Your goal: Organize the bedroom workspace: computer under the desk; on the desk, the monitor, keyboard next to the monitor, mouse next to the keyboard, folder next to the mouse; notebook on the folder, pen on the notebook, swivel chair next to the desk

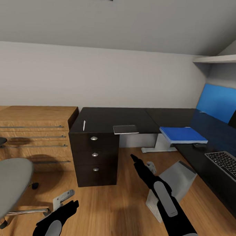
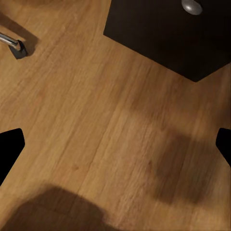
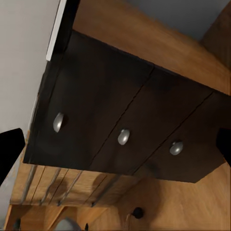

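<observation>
Left end effector [image 2: 115,144]: yours gapes wide, empty, over floor.
Right end effector [image 3: 115,144]: spread, empty, facing worktop [image 1: 111,119] drawers.
Folder [image 1: 182,134]: on worktop.

**Surface and material findings**

The desk [image 1: 131,119] is showing a glossy black top that is mirroring the blue of the panel behind the monitor. Its drawer knobs [image 3: 124,136] are reading as polished silver metal. The floor [image 2: 96,120] is presenting as smooth warm wood with fine grain, lightly sheened. The dresser [image 1: 34,127] is appearing as light matt wood with thin metal bar handles. The swivel chair [image 1: 7,185] is showing a matt grey seat and chrome legs. The folder [image 1: 183,134] is looking smooth and bright blue. The keyboard [image 1: 224,163] is displaying dark matt keys in a silvery frame. The notebook [image 1: 125,129] is looking dull grey.
</observation>
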Available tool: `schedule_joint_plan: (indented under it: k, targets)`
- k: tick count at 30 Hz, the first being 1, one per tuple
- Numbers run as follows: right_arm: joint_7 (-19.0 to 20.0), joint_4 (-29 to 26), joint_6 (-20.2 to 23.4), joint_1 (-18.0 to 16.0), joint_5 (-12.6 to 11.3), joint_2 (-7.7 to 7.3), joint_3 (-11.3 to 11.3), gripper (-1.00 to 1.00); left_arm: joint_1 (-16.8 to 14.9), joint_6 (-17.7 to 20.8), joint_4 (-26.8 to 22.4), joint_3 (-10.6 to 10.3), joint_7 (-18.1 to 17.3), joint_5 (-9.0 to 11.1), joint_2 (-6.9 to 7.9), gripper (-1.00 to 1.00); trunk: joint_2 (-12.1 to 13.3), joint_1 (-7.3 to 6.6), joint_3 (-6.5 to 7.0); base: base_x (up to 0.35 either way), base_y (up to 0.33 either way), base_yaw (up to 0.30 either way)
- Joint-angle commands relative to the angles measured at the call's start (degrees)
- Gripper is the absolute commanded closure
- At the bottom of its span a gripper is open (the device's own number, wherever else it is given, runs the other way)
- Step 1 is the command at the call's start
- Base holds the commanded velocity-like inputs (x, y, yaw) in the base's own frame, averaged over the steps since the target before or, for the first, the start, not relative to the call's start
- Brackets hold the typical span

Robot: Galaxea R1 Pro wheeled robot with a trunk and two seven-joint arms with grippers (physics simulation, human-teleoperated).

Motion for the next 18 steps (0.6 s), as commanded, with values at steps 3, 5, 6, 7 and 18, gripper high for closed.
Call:
schedule_joint_plan:
  k: [3,5,6,7,18]
  targets:
    - [2.52,-0.18,0.22,-0.07,-4.40,0.11,-0.23,-1.00,-0.05,-0.67,0.07,-0.15,0.54,0.52,0.11,-1.00,-1.25,0.66,-0.60,0.000,0.000,0.000]
    - [4.40,-0.25,0.12,-0.08,-4.94,0.19,-0.19,-1.00,-0.05,-0.80,0.28,-0.17,0.54,0.51,0.14,-1.00,-2.05,1.10,-0.96,0.000,0.000,0.000]
    - [7.18,-0.46,0.01,-0.08,-5.21,0.19,-0.12,-1.00,-0.05,-0.88,0.50,-0.18,0.55,0.51,0.19,-1.00,-2.45,1.32,-1.14,0.000,0.000,0.000]
    - [7.91,-0.49,-0.03,-0.08,-5.19,0.20,-0.09,-1.00,-0.05,-0.89,0.58,-0.18,0.56,0.49,0.20,-1.00,-2.85,1.54,-1.32,0.000,0.000,0.000]
    - [13.68,-1.67,-1.68,-0.02,2.42,0.53,0.68,-1.00,-0.05,-0.93,0.97,-0.19,0.57,0.44,0.46,-1.00,-7.26,3.95,-3.30,0.000,0.000,0.000]
